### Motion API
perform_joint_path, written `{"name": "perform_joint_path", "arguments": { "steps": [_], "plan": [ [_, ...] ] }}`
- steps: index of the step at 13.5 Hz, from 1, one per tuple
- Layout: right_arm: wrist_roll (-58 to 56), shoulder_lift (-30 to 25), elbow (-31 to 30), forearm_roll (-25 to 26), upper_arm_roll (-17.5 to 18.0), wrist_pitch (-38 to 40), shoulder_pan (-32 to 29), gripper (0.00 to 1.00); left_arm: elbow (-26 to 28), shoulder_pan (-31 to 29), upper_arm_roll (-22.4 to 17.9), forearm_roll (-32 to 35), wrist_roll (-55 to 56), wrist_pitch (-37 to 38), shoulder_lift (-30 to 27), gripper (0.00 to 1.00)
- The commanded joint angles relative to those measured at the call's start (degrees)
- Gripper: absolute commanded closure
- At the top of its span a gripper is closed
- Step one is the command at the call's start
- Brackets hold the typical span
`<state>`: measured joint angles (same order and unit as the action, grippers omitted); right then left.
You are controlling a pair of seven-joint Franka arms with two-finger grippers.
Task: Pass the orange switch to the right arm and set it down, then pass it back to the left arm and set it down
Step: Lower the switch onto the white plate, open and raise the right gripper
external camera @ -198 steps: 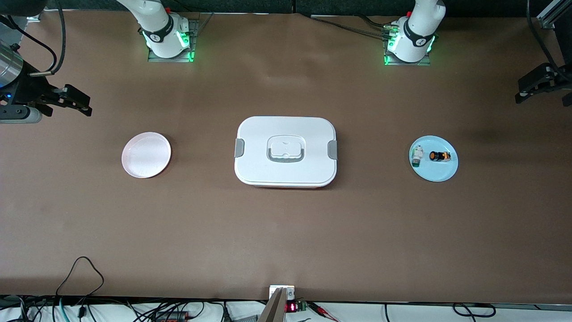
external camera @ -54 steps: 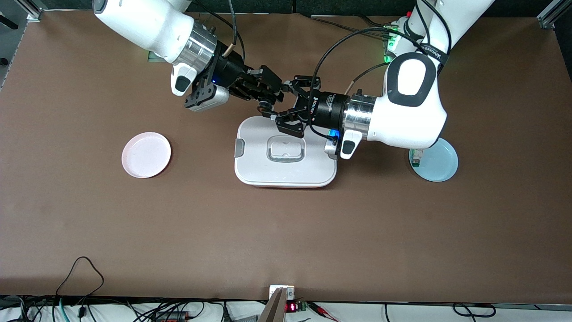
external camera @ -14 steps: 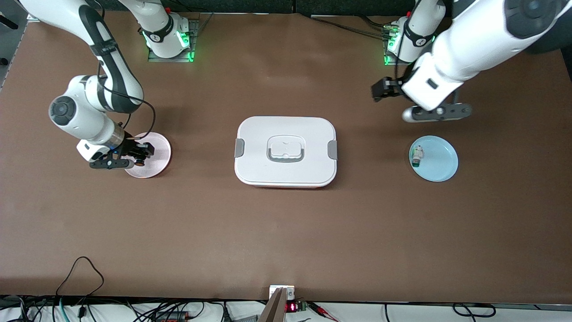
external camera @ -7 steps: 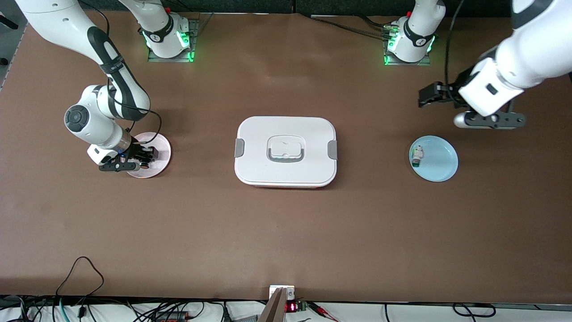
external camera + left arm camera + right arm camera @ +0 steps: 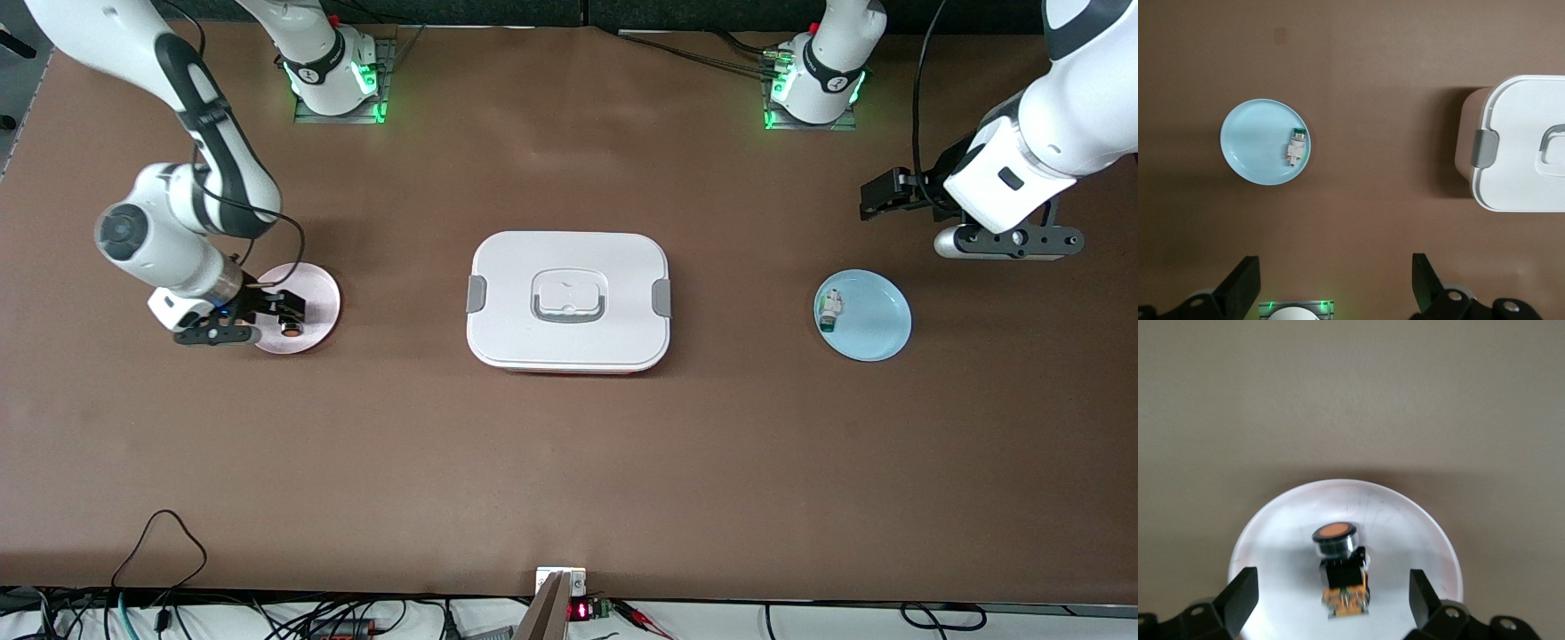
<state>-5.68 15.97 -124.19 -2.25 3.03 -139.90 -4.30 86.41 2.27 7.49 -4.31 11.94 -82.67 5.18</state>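
Orange switch: black body, round orange face, lying on its side on the pink plate, free of contact. Box: white, lid shut, grey clips, standing mid-table, well apart.

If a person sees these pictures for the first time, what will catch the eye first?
Probably the big white box in the middle of the table. Next, the orange switch lying on the pink plate at the right arm's end, between the open right gripper fingers. The left gripper, also open, hangs near the blue plate.
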Motion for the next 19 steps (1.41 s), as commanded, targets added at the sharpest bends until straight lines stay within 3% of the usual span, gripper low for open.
{"name": "perform_joint_path", "arguments": {
  "steps": [1, 6, 9, 13, 19],
  "plan": [
    [-0.7, -7.2, 5.3, 0.8, 0.7, 12.7, -2.0, 0.00, 0.4, -0.3, -0.6, 3.9, -1.0, -0.4, -1.3, 0.00],
    [0.1, -11.8, 24.2, 0.3, 0.8, 40.9, -2.2, 0.00, -1.6, -5.2, 0.1, 1.9, -5.2, -0.4, -0.9, 0.00],
    [3.4, -12.8, 30.1, 0.7, 1.0, 50.8, -1.2, 0.00, -2.3, -6.9, 0.3, 1.6, -11.3, -0.4, -0.7, 0.00],
    [4.0, -12.5, 36.6, 0.9, -3.2, 57.2, 2.9, 0.00, -3.4, -6.8, 1.5, 4.5, -11.5, -1.0, 0.0, 0.00],
    [3.4, -12.5, 36.6, 1.2, -3.2, 53.7, 3.6, 0.00, -4.1, -6.8, 1.3, 4.6, -10.2, -1.4, -0.3, 0.00]
  ]
}}
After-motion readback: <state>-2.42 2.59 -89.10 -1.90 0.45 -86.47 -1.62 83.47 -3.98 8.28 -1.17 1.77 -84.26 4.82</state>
